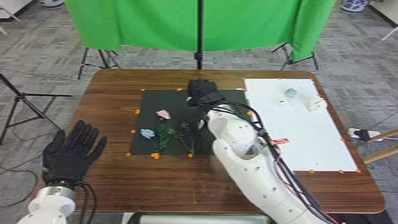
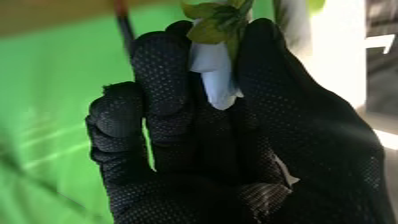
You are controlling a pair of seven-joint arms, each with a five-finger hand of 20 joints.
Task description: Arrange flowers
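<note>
The right hand (image 1: 204, 90) was at the far part of the black mat (image 1: 178, 101), its fingers pinching one white flower (image 2: 213, 75) with the thumb. The left hand (image 1: 69, 160) had straight fingers. Pink (image 1: 163, 114) and blue flowers (image 1: 147, 133) lay on this mat.

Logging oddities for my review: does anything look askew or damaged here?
One oddity: the white flower in the right hand has its petals pointing in toward the palm, green base outward, so it looks held backwards.

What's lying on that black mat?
On the black mat lie a pink flower, a blue flower and green stems. The right arm covers part; what's under it can't be seen.
</note>
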